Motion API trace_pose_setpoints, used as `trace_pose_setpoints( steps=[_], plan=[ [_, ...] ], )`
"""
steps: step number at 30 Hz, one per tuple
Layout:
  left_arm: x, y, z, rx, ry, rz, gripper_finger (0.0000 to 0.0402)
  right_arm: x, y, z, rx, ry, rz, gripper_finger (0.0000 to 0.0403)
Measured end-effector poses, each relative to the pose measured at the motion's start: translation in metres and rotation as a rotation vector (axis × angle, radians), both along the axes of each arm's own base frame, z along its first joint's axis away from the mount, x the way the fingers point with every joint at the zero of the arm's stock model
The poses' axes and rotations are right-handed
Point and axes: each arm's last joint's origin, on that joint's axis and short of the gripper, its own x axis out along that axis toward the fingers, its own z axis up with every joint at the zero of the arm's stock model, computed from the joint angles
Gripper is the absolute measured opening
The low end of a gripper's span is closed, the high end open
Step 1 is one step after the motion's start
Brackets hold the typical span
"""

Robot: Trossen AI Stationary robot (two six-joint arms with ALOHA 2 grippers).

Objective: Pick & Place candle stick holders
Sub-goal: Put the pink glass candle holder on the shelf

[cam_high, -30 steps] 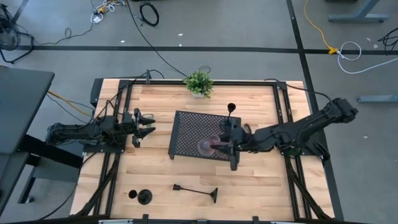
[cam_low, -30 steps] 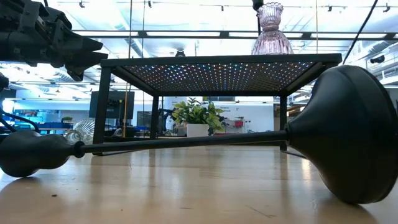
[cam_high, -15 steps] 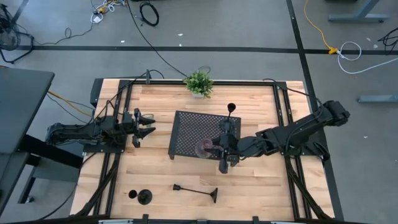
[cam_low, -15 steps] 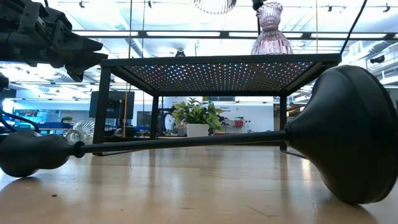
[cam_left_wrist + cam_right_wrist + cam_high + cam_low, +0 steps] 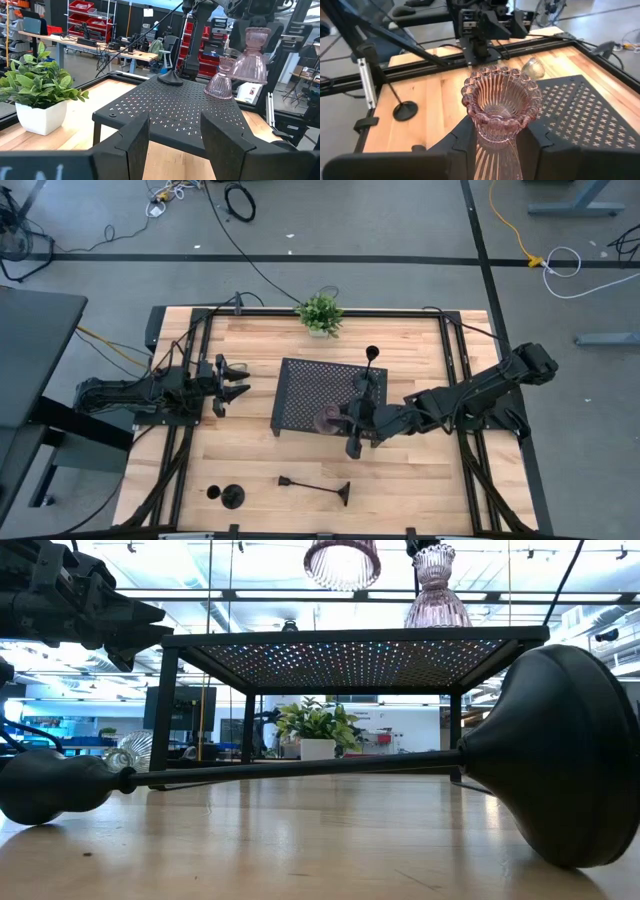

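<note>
I have the right gripper [image 5: 340, 420] clamped on a pink glass holder [image 5: 500, 107], its two fingers squeezing the ribbed stem below the scalloped rim, and it hangs over the near edge of the black perforated tray [image 5: 300, 385]. In the low view that glass [image 5: 342, 562] floats clear above the tray top, base down, with a second pink holder [image 5: 436, 588] already standing on the tray beside it. A slim black holder [image 5: 372, 358] stands upright at the tray's far right corner. On the bare wood nearer me, one long black holder [image 5: 315, 486] lies on its side and another black one [image 5: 230, 497] stands at the near left; a clear glass cup [image 5: 533, 67] sits on the table off the tray's left side, near the left arm. The left gripper [image 5: 232, 381] waits there, fingers spread and holding nothing, pointed at the tray. My worry is the crowding: if I lower the carried glass too close to its standing twin, the flared bases may clip and knock one over, and glass on perforated metal will roll. I am also near the tray's edge, so a base set half over the lip could tip off onto the table. Letting go before the base is flat and seated would risk the same fall, since a grip on ribbed glass may be slippery.
</note>
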Motion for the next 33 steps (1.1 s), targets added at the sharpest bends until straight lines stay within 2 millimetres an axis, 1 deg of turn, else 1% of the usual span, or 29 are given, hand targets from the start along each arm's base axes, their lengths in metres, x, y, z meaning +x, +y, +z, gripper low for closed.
trace_pose_setpoints(
  steps=[5,10,15,33],
  plan=[
    [0.000,0.000,0.000,0.000,-0.001,0.000,0.0179,0.002,-0.001,-0.005,0.007,0.017,-0.016,0.0091],
    [0.000,0.000,0.000,0.000,-0.001,0.000,0.0179,0.011,0.000,-0.019,0.004,0.057,-0.025,0.0091],
    [0.000,0.000,0.000,0.000,0.000,0.000,0.0179,0.018,-0.004,-0.030,0.002,0.088,-0.051,0.0090],
    [0.000,0.000,0.000,0.000,0.002,0.000,0.0179,0.021,-0.015,-0.031,0.012,0.105,-0.060,0.0090]
  ],
)
